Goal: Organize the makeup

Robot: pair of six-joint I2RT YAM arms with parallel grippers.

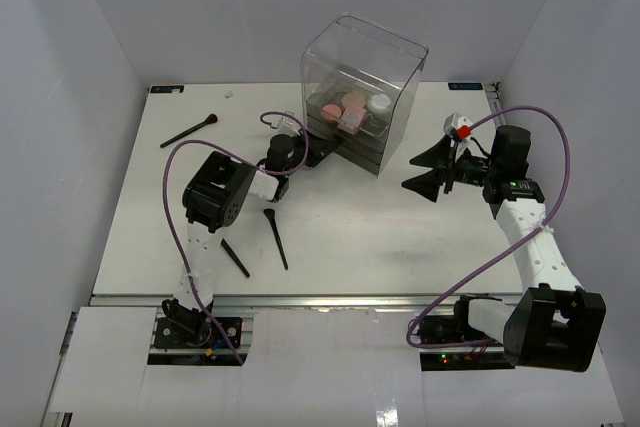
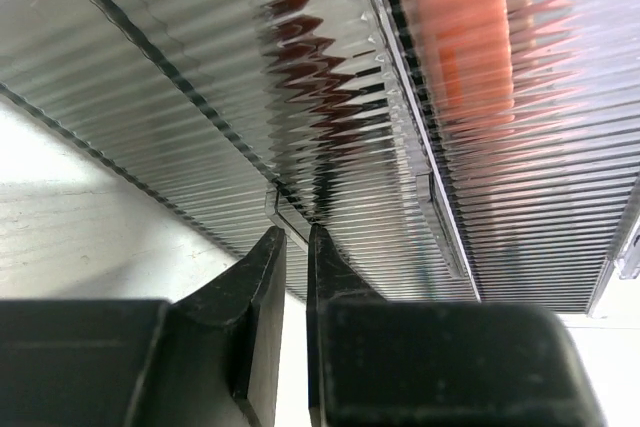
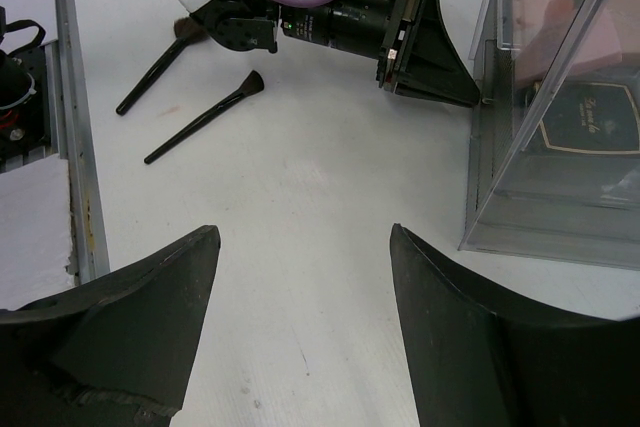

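Observation:
My left gripper is at the front of the clear box's lower drawers. In the left wrist view its jaws are pinched on the small clear drawer handle. Dark red sticks show through the ribbed drawer. Pink compacts and a white round jar lie in the box's top. Black-handled brushes lie on the table at the far left and near centre, with a thin black stick beside it. My right gripper is open and empty, right of the box.
The tall clear box stands at the back centre. In the right wrist view it is at the right, with a black square compact in its top. Two brushes lie beyond on the white table.

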